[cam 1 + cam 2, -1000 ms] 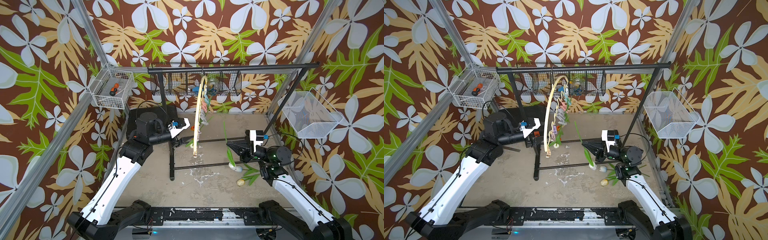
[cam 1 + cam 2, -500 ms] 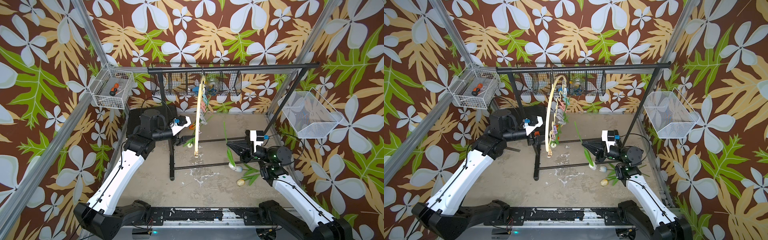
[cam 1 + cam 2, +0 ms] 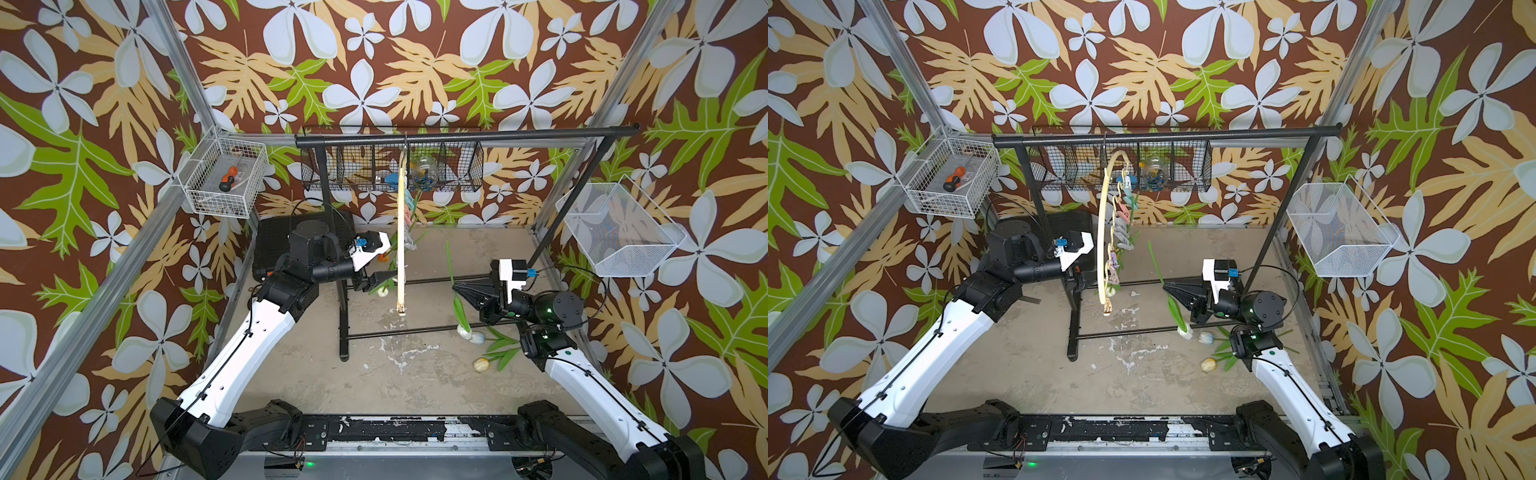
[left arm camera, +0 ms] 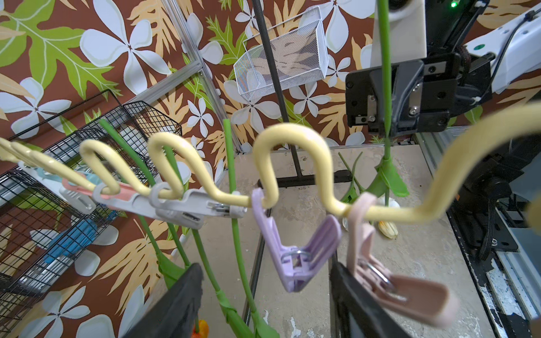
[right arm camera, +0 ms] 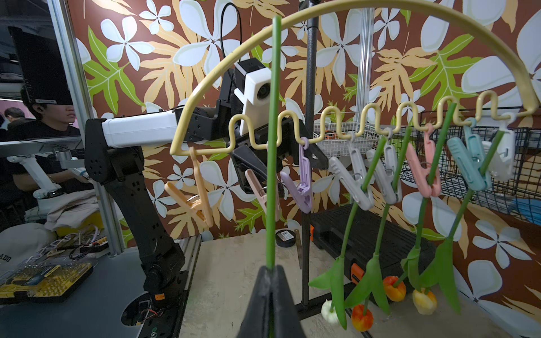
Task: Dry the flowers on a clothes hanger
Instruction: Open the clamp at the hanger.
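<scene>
Left tool (image 4: pixel 263 301) open wide, jaws well apart, gripping nothing. The lilac clip (image 4: pixel 295 257) hangs between its fingers and the pale pink clip (image 4: pixel 380 278) lies against one finger. The tool sits just under the wavy bar of the clothes hanger (image 4: pixel 289 130), at the end where the clips are empty.

Right tool (image 5: pixel 270 281) is clamped tight on the green stem of the held tulip (image 5: pixel 272 146). The stem is upright above the jaws, and its white head (image 3: pixel 463 331) dangles below them in a top view. In both top views the held tulip is apart from the hanger, on the right arm's side.

The hanger hangs by its hook from the black rack rail (image 3: pixel 457 136) and is nearly edge-on in a top view. Four clipped tulips (image 5: pixel 393 288) hang head-down from the grey, pink and teal clips: two orange heads, one yellow, one white.

The peach clip (image 5: pixel 193 202) at the bar's end is empty. Two loose tulips (image 3: pixel 481 364) lie on the surface (image 3: pixel 415 395) beside the right arm.
</scene>
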`<state>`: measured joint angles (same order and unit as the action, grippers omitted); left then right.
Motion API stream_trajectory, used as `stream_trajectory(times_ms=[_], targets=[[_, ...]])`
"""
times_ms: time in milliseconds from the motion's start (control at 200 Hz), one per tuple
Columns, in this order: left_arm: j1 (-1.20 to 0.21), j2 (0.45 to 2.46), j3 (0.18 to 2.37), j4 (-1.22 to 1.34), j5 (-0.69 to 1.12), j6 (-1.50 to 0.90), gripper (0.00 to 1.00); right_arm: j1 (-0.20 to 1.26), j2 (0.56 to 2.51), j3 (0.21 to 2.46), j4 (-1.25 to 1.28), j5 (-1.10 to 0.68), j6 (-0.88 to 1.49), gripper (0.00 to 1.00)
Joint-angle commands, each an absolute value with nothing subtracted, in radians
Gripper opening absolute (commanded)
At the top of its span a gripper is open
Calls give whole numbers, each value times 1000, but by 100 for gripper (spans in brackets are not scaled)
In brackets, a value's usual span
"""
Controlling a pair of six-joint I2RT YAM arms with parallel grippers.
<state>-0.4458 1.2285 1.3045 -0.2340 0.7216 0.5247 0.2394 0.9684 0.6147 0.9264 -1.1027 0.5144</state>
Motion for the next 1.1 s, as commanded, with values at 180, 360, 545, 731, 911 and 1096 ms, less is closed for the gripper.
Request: stream_trajectory(times_ms=[180,360,545,731,911,1096], targets=[[-511,1235,1305,-149,656,425,60,259,969,635,928,-1085,505,0],[-555,1220,1281,-92,604,375,63,324,962,659,846,-1007,436,0],[-584,1209,1275,-63,533,336,66,399,962,693,814,-931,416,0],[-596,1200,1273,-60,484,317,64,436,958,709,812,-919,416,0],[-629,1198,1266,-68,443,327,64,448,941,723,781,-905,409,0],[-665,1207,1261,-72,392,334,64,458,926,738,739,-897,393,0]])
